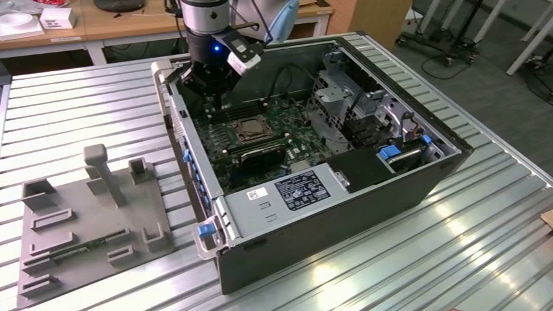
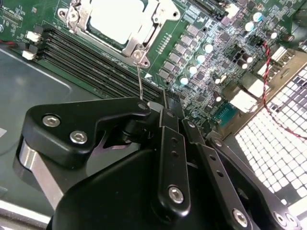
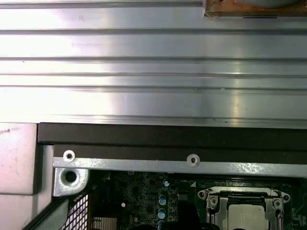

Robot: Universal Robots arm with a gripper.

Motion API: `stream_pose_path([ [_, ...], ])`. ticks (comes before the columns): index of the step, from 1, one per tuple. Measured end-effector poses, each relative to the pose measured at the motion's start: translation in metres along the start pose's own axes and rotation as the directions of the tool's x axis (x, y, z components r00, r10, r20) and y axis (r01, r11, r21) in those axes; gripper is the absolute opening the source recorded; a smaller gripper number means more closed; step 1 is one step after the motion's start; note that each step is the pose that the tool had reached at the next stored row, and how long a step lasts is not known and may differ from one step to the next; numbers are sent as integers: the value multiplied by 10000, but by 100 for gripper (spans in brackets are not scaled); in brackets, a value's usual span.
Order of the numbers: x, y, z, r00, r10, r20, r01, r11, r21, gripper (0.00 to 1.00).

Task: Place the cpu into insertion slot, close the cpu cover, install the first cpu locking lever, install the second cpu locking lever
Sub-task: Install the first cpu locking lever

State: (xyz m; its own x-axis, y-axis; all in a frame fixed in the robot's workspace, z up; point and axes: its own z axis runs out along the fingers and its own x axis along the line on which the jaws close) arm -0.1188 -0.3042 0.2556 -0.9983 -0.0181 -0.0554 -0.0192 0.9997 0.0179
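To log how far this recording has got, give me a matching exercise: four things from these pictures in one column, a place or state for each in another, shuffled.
Things:
1. cpu
2. cover
3. lever
4. fixture

Places or states:
a. thin rod, sticking up
b. pale square, seated in a cut-out
c. grey, at the exterior view's left
d. silvery frame, lying flat

Pairs: 1-b, 2-d, 3-a, 4-c
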Motion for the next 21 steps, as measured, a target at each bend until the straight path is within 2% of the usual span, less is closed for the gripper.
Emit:
stream_pose_path([
  [3,0,0,5,10000,6,3,-6,10000,-96,11],
  [6,1,0,20,10000,14,14,-14,9997,-237,11],
  [8,1,0,29,10000,17,15,-17,9996,-290,11],
  [21,-61,-2,48,10000,17,15,-17,9996,-298,11],
])
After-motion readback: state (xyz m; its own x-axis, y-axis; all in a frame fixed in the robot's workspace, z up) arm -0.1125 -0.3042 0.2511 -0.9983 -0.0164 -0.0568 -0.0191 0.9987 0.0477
